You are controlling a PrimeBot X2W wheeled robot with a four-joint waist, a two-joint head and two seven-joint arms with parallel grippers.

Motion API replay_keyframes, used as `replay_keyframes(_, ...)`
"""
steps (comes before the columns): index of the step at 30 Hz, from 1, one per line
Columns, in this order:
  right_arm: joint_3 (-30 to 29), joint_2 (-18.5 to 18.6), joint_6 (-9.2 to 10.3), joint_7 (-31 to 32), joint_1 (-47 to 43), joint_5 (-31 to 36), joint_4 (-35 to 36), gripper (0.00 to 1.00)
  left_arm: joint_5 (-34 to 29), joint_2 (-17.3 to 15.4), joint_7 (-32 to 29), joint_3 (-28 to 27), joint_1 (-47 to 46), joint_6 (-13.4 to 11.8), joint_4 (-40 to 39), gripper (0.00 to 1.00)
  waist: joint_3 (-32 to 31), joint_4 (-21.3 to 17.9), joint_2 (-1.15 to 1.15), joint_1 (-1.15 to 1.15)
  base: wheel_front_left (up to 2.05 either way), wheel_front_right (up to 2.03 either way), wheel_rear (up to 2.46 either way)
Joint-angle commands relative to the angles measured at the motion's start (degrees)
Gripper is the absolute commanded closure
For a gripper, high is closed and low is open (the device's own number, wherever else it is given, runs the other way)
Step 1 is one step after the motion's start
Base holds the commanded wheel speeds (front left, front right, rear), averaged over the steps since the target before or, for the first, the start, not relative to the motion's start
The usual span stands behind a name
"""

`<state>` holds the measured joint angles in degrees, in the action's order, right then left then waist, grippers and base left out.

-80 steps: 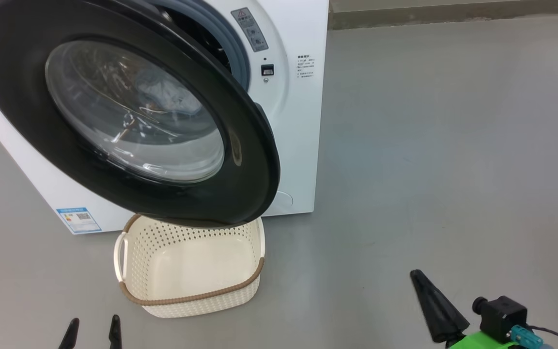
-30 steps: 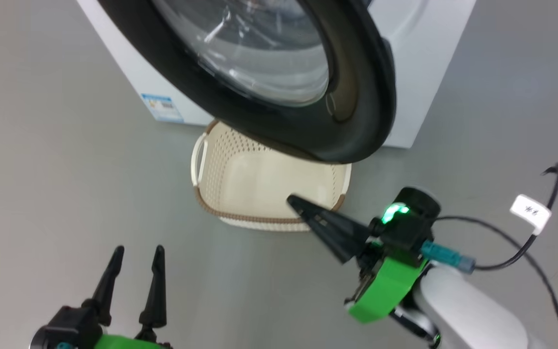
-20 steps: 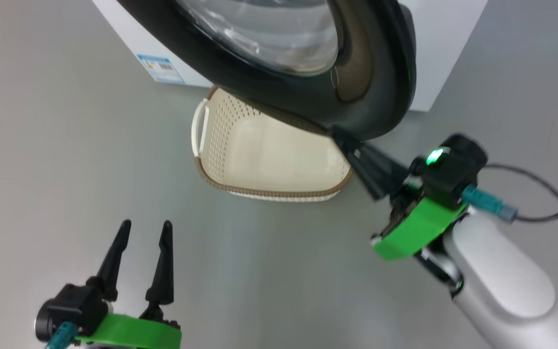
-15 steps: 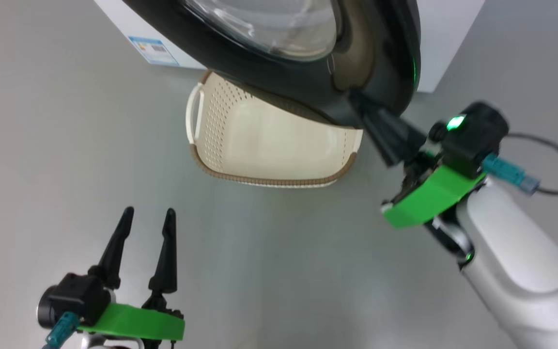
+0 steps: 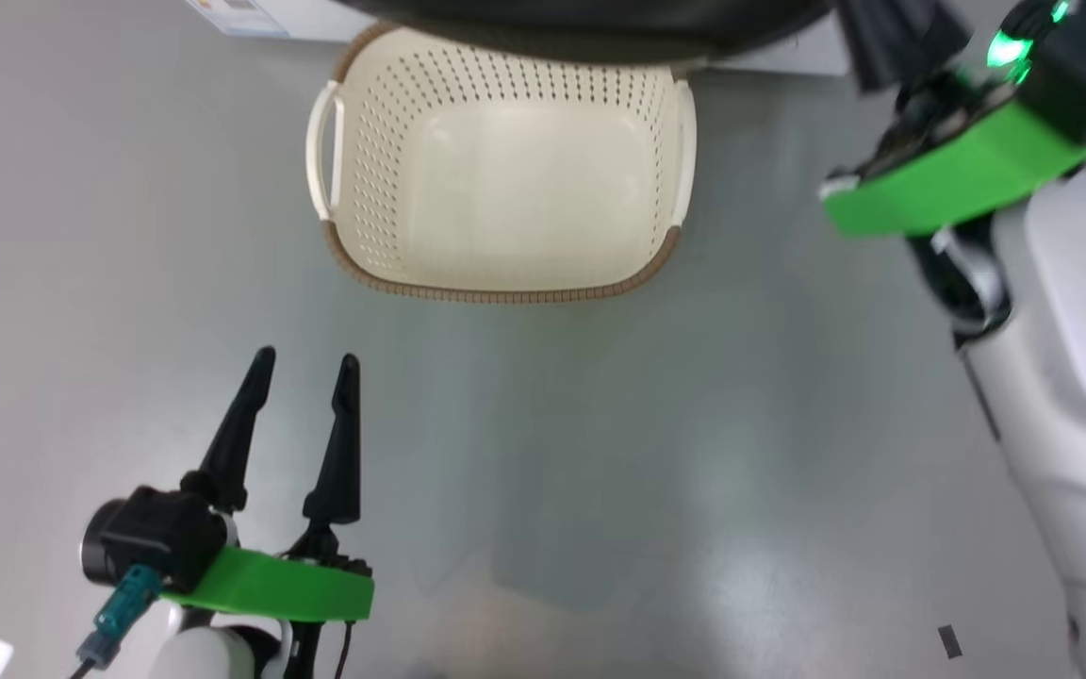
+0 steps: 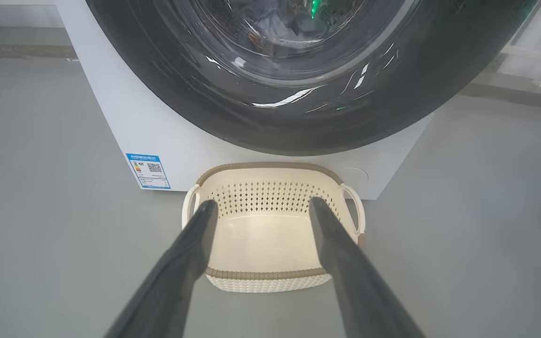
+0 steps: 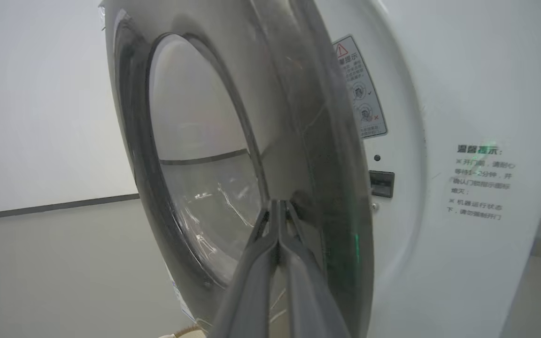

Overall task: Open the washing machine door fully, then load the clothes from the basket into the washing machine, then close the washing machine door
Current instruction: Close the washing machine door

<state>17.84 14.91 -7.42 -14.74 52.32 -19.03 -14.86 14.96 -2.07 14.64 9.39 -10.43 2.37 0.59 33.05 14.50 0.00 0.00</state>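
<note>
The basket (image 5: 496, 294) stands on the floor below the washing machine door (image 5: 600, 24), and nothing lies in it (image 6: 266, 273). The door (image 6: 270, 122) hangs partly open in front of the white washing machine (image 6: 158, 131). Pale clothes (image 6: 270, 28) show through its glass. My left gripper (image 5: 305, 358) is open and holds nothing, short of the basket (image 6: 261, 203). My right gripper (image 7: 277, 203) is shut with nothing in it. Its tips rest against the door's glossy black rim (image 7: 317, 141) on the outer face, near the free edge.
Bare grey floor lies all round the basket. A blue label (image 6: 148, 171) sits low on the washer's front corner. The door latch slot (image 7: 382, 184) and a warning sticker (image 7: 359, 89) show on the washer's front. My right forearm (image 5: 1071, 358) fills the right side.
The head camera has tilted down, so the whole picture has shifted. My right gripper, still shut, has moved across to the door's rim. The left gripper stays open.
</note>
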Motion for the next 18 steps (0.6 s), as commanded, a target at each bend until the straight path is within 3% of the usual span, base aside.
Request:
replay_keyframes(1,0.04,-0.94,-0.07,-0.25,1.28,0.79,0.74,1.0,0.31,-0.81,0.36,-1.5,-0.85,0.36,-1.47,0.0,1.88,-0.11,0.0,0.0,0.0,0.0,0.0)
replay_keyframes(18,-0.84,-0.86,-0.07,-0.26,19.28,1.25,-9.56,1.0,2.18,-0.81,0.36,1.14,-3.57,0.15,-1.68,0.0,6.91,1.51,0.0,0.0,0.0,0.0,0.0)
